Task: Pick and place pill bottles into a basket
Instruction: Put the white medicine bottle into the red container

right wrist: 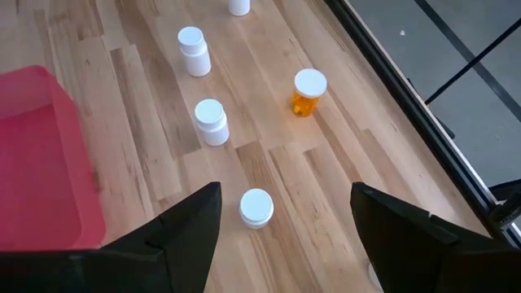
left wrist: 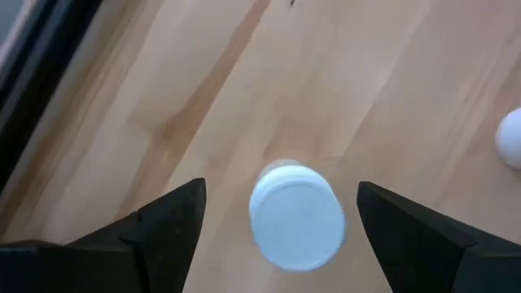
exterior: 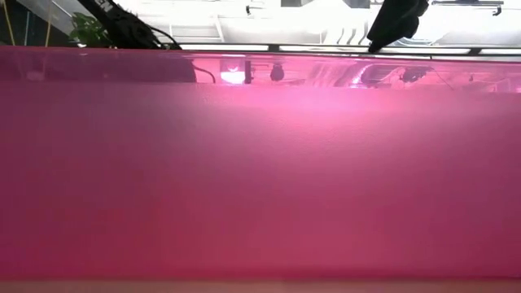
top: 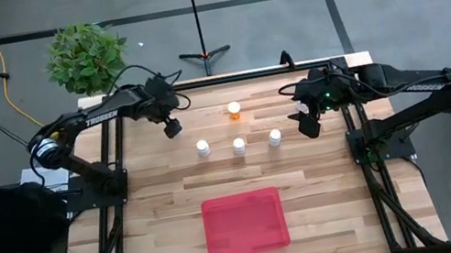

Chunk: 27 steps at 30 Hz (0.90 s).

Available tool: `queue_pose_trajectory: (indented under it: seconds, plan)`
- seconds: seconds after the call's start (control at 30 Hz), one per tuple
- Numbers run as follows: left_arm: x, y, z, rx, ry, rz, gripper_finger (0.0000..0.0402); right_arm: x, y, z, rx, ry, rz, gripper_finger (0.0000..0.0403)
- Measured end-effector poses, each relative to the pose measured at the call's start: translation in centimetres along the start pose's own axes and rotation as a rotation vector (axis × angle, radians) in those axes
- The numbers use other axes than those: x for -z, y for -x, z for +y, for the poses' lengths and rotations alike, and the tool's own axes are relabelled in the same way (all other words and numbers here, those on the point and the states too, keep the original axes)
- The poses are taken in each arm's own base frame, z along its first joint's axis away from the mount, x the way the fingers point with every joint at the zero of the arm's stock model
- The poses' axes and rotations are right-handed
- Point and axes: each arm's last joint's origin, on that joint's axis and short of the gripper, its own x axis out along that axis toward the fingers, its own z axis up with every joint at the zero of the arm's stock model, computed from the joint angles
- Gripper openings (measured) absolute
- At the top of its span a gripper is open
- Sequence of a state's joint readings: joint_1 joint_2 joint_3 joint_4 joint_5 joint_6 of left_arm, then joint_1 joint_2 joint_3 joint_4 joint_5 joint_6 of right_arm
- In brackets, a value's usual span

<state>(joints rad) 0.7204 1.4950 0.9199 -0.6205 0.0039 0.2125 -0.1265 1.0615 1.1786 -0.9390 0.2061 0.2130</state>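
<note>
A white pill bottle (left wrist: pixel 295 216) stands upright on the wood table, seen cap-on from above. My left gripper (left wrist: pixel 281 187) hangs open over it at the table's far left (top: pixel 172 127), one finger on either side and clear of it. Three more white bottles (top: pixel 202 148) (top: pixel 238 146) (top: pixel 274 137) stand in a row at mid-table, with the orange bottle (top: pixel 234 109) behind them. The red basket (top: pixel 245 224) lies near the front edge. My right gripper (top: pixel 308 121) waits open above the table's far right, holding nothing.
A potted plant (top: pixel 85 58) and a stand's foot (top: pixel 203 54) are beyond the far edge. Black frame rails (top: pixel 116 192) (top: pixel 362 153) run along both sides. In the low view the basket's red wall (exterior: pixel 260 163) fills nearly everything.
</note>
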Motion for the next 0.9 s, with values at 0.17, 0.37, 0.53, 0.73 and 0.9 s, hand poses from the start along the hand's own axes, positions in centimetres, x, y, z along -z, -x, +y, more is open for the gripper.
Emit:
queue_pose_trajectory:
  seconds: [0.17, 0.37, 0.53, 0.73, 0.9]
  plan:
    - [0.15, -0.86, 0.09, -0.053, 0.003, 0.051, 0.0353, 0.02, -0.01, 0.03, -0.011, -0.009, 0.003, 0.0264]
    - [0.03, -0.99, 0.05, -0.042, 0.007, 0.041, 0.0353, 0.02, -0.01, 0.04, -0.014, -0.015, 0.004, 0.0264]
    - [0.11, -0.99, -0.06, -0.008, 0.012, 0.045, 0.0353, 0.02, -0.01, 0.04, -0.014, -0.022, 0.004, 0.0264]
    - [0.21, -0.99, -0.1, 0.003, 0.024, 0.054, 0.0343, 0.02, -0.01, 0.04, -0.014, -0.023, 0.004, 0.0264]
    - [0.21, -0.98, -0.15, 0.018, 0.034, 0.052, 0.031, 0.02, -0.01, 0.04, -0.014, -0.026, 0.004, 0.0264]
